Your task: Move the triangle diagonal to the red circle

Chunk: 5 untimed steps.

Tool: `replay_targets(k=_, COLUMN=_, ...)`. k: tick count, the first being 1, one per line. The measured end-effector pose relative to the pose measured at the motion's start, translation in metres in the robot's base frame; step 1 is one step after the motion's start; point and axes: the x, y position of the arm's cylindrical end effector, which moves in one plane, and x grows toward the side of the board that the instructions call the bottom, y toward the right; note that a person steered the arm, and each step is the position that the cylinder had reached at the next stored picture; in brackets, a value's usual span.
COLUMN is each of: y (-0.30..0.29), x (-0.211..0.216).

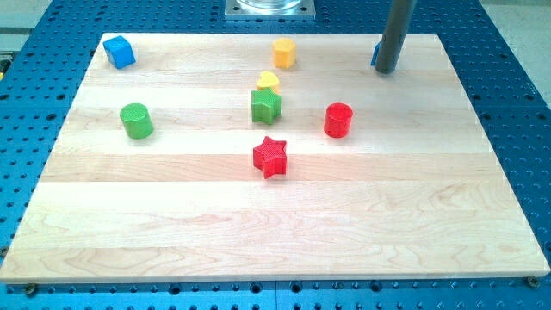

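- Presently the rod enters from the top edge, right of centre; my tip (387, 71) sits on the worktop (258, 224) near its upper right corner.
- No gripper on this arm, only the rod, so nothing about jaw opening can be told and nothing is held.
- A blue block (375, 57) shows as a thin sliver just left of the rod, touching or almost touching it. Most of it is hidden; shape cannot be told, so I cannot confirm it is the triangle.
- Red cylinder (338, 120): right of centre, below and left of my tip, clearly apart from it.
- Red star (270, 157): near frame centre, below and left of the red cylinder.
- Green star (265, 107): directly above the red star, level with the red cylinder and to its left.
- Yellow heart (268, 81): just behind the green star, touching or nearly touching its top edge.
- Yellow hexagon (284, 52): upper centre, above the heart, with a gap between them.
- Green cylinder (136, 120): left side, well apart from the central group.
- Blue cube (119, 52): upper left corner of the worktop.
- Worktop is a pale wooden board on a blue perforated plate (516, 77).
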Motion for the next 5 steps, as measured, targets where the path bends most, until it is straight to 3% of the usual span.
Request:
replay_targets(k=4, y=-0.003, x=0.008)
replay_targets(k=5, y=-0.039, x=0.021)
